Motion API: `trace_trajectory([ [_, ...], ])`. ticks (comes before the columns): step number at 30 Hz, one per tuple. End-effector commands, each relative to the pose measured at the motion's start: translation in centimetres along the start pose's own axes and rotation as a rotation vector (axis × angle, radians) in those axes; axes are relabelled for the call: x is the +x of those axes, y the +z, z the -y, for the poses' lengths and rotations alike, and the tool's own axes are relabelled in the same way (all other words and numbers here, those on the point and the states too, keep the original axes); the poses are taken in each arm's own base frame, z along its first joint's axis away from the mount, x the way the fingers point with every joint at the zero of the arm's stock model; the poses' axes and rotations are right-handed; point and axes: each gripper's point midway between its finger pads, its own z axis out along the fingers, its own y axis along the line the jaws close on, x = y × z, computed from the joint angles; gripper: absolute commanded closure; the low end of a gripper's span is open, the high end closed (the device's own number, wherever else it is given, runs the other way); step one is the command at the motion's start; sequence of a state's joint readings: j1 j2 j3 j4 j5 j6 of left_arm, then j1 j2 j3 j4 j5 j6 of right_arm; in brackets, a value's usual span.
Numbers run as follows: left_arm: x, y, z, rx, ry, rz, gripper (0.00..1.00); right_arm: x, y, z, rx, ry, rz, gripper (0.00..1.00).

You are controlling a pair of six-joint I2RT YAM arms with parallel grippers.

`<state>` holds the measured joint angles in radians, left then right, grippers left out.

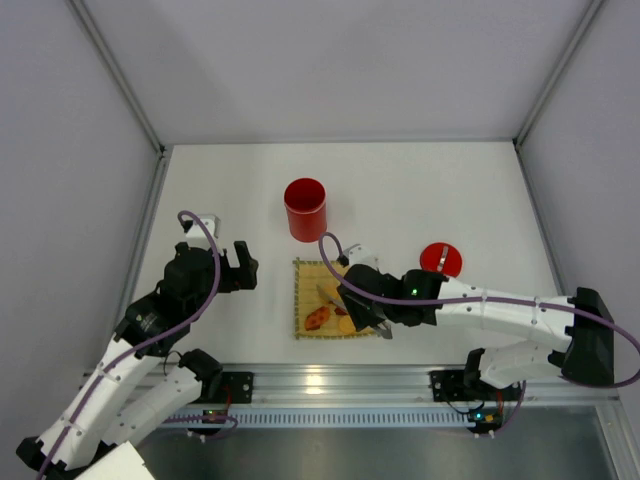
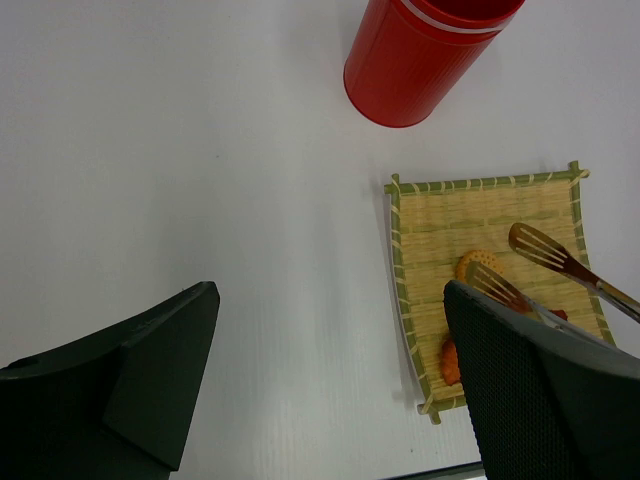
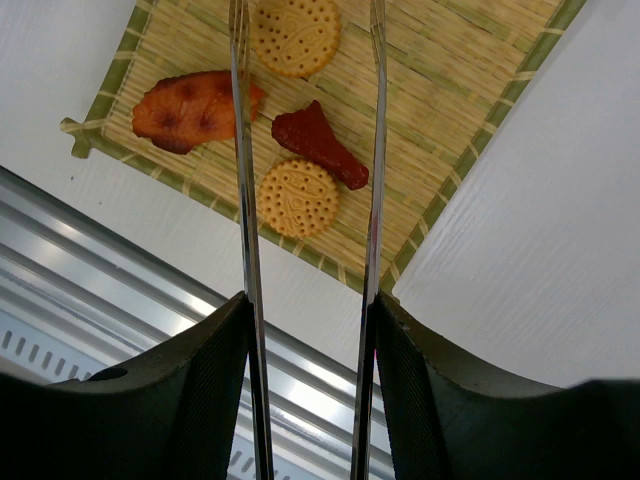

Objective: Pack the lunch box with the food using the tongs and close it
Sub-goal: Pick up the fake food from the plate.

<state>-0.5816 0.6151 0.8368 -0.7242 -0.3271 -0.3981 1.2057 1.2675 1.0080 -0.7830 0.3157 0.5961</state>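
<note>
Smooth white tabletop (image 2: 150, 150), woven bamboo mat (image 3: 450, 100), slim steel tongs (image 3: 246, 200)

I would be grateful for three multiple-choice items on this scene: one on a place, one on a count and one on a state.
1. Where does the red lid lie relative to the bamboo mat?
A) on it
B) to its right, apart from it
C) to its left

2. How many round yellow biscuits does the right wrist view show on the mat?
A) two
B) one
C) four

3. What do the right gripper's jaws hold?
A) nothing
B) the lid
C) the tongs

Key: 1 B, the top view shows the lid lying right of the mat, off the open lunch box. 2 A, two biscuits lie there beside two reddish pieces. 3 C, both tong arms run out from between the jaws.
</note>
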Motion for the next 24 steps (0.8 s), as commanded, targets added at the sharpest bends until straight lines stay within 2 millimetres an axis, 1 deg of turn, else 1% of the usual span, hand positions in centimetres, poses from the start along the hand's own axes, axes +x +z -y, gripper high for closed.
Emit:
trace_trajectory([
  [1,-0.7,0.1,0.4,0.014,-0.017,0.034,0.01,-2.0,0.3,-1.8,-0.018,0.041,0.088,0.50],
  [6,-0.7,0.1,0.4,0.014,-0.017,0.034,0.01,-1.9,0.7,-2.2,-0.015,0.037,0.082,0.51],
  [13,-0.7,0.1,0.4,0.014,-0.017,0.034,0.01,-1.5,0.8,-2.1,-0.005,0.036,0.072,0.53],
  [24,-0.7,0.1,0.4,0.014,-0.018,0.035,0.01,0.0,1.3,-2.2,-0.019,0.028,0.039,0.54],
])
